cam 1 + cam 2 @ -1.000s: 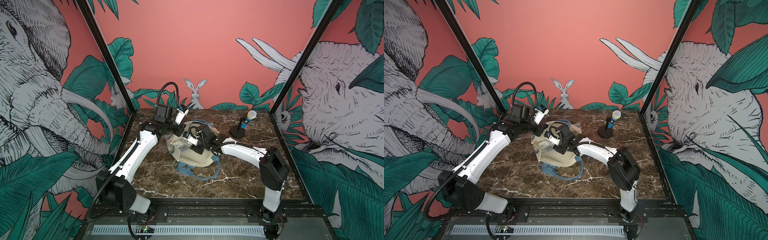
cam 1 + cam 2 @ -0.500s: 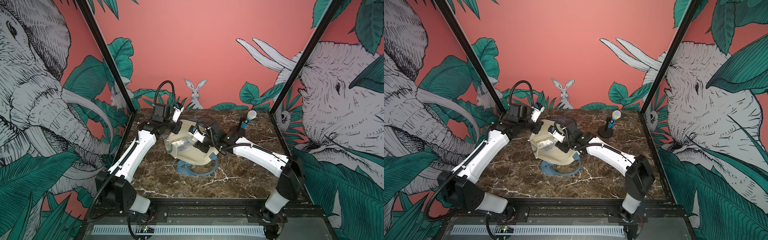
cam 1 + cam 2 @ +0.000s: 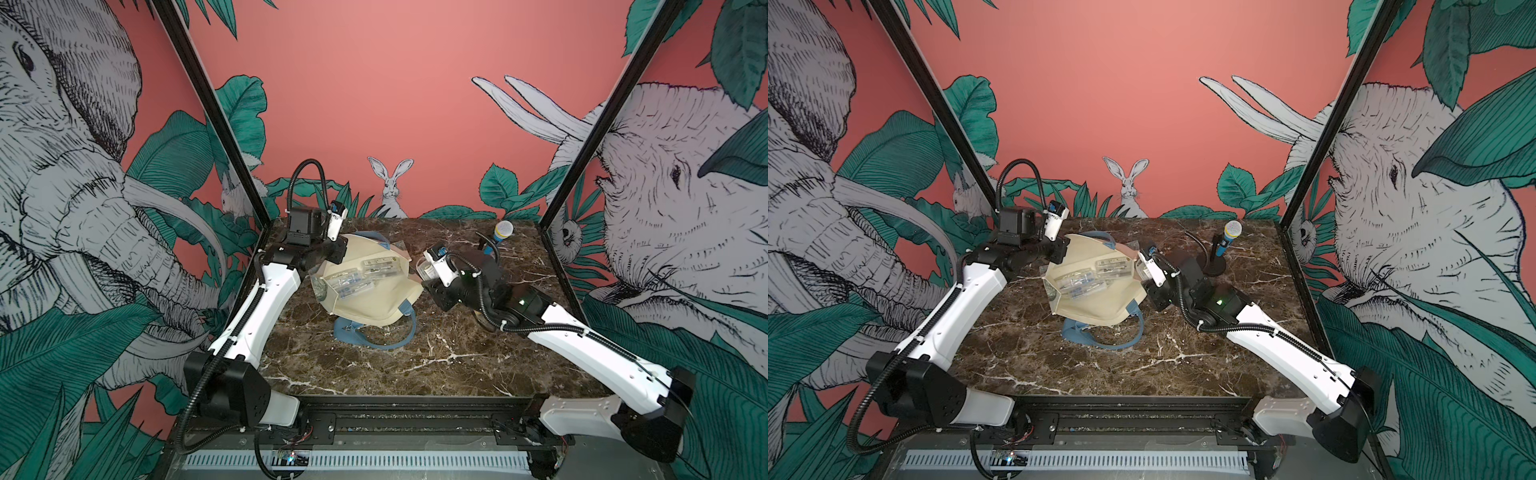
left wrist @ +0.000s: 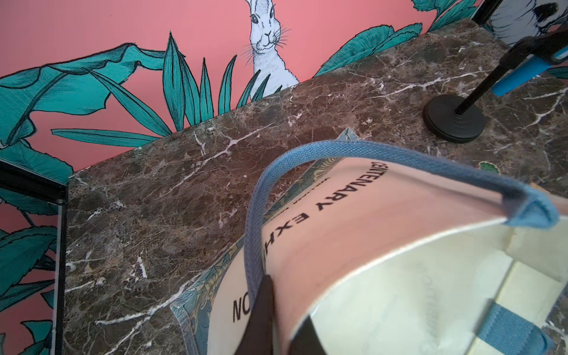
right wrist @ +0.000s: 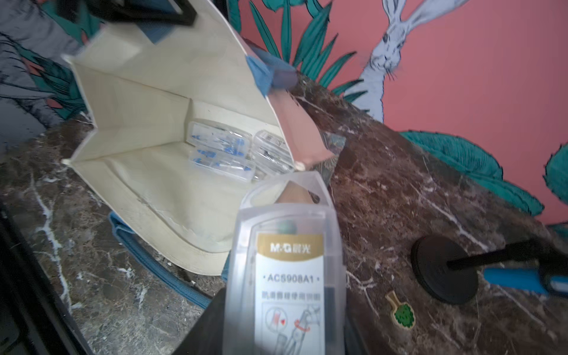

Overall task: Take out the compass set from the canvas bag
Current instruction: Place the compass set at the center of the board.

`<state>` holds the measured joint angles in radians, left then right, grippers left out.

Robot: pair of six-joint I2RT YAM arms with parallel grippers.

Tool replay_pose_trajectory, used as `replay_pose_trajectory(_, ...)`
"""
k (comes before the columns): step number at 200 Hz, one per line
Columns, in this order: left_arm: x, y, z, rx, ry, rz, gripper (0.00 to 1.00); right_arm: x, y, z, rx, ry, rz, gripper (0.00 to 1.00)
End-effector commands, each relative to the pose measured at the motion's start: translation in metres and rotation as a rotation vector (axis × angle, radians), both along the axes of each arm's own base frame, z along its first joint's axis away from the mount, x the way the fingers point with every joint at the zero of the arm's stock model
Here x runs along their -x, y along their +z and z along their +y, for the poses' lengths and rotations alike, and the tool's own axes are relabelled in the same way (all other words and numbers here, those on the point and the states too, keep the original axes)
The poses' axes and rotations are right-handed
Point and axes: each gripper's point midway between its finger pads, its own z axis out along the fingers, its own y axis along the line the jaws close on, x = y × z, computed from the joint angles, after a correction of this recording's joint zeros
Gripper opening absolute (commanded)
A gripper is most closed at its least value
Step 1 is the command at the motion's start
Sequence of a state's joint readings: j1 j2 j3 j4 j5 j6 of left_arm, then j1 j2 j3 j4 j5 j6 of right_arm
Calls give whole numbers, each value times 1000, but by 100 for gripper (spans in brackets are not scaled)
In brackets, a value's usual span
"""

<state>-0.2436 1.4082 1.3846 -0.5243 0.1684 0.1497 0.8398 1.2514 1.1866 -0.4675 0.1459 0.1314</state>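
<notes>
Fingers (image 5: pixel 209 329) of the right gripper (image 5: pixel 281 335) clamp the compass set (image 5: pixel 289 270), a clear plastic case with a gold-and-white label. Only dark slivers of them show beside it, and the frame cuts off the case's gripped end. Its long axis runs straight out from the jaws, hang-tab end toward the canvas bag (image 5: pixel 147 172). The case is outside the bag, just beside its right rim, over the marble table (image 5: pixel 399 190).

In both top views the case (image 3: pixel 424 267) (image 3: pixel 1142 270) is a small pale blur.

The left gripper (image 3: pixel 334 251) pinches the bag's far-left rim by a blue strap (image 4: pixel 307 153), holding the mouth open. Three more clear cases (image 3: pixel 361 276) lie inside.

Only the wrist views show a tree sticker (image 5: pixel 402 313), near the microphone stand (image 5: pixel 442 270).
</notes>
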Motion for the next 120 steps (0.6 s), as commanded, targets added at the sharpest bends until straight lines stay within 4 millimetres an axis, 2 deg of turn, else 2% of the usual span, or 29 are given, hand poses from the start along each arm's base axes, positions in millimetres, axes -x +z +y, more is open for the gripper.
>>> replay_pose_trajectory(1,8,38,-6,82,-23,-110,0,-4,-33,-30,-31,-244,79,31)
replay_pose_trajectory(27,11,37,-8,94,-32,-108,0,5,-56,-60,-61,-392,113,31)
replay_pose_trajectory(40,11,37,-9,98,-35,-109,0,8,-72,-68,-69,-438,131,31)
replay_pose_trajectory(91,14,37,-15,129,-65,-106,0,10,-163,-68,-62,-521,280,34)
replay_pose_trajectory(120,16,36,-17,138,-76,-108,0,9,-192,-69,-61,-556,349,35)
